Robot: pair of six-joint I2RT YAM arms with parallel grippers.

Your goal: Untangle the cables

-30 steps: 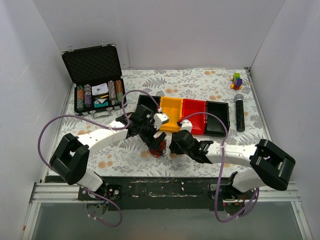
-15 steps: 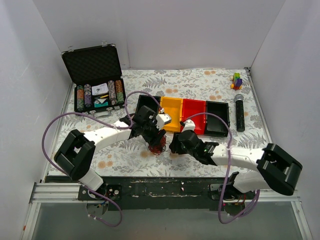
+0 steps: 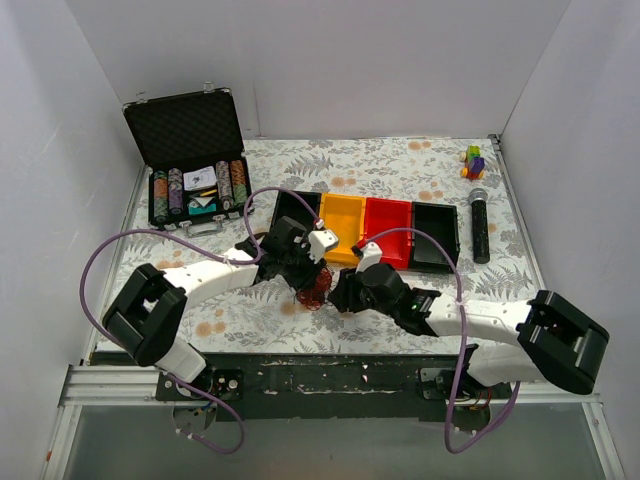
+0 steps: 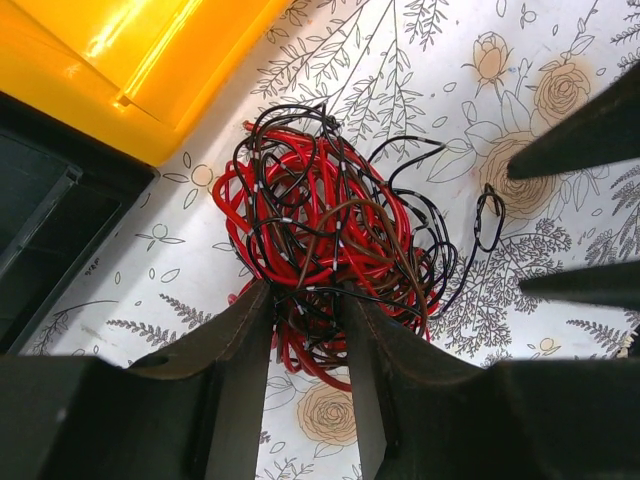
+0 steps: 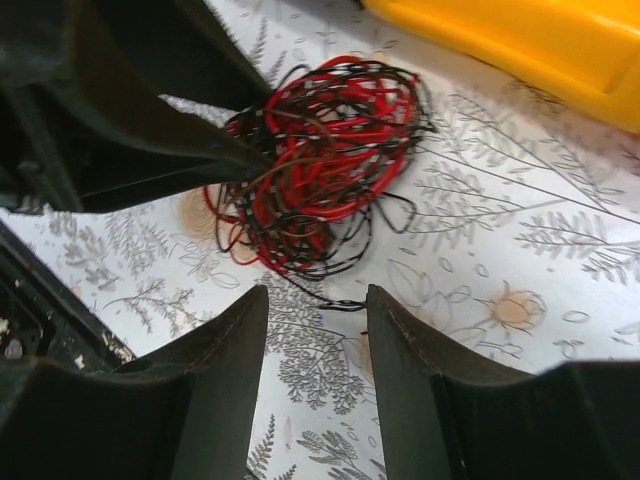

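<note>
The cables [image 3: 316, 288] are one tangled ball of thin red and dark wires on the floral tablecloth, just in front of the yellow tray. In the left wrist view my left gripper [image 4: 305, 300] has its two fingers closed against the near edge of the cables [image 4: 330, 225], with strands pinched between them. My right gripper [image 5: 315, 300] stands open just short of the cables [image 5: 320, 165]; a loose black loop [image 5: 335, 302] lies at its fingertips and nothing is held. In the top view both grippers meet at the ball, left gripper [image 3: 303, 274] and right gripper [image 3: 336, 294].
A row of trays sits behind the ball: black [image 3: 293, 207], yellow [image 3: 343, 228], red [image 3: 390, 222], black [image 3: 436, 236]. An open poker-chip case [image 3: 188, 160] stands at the back left. A microphone [image 3: 479, 226] and a small toy [image 3: 472, 162] lie at the right.
My left gripper's jaws have closed from wide open onto the edge of the cable ball. The right arm has slid left toward the ball and its jaws have widened slightly.
</note>
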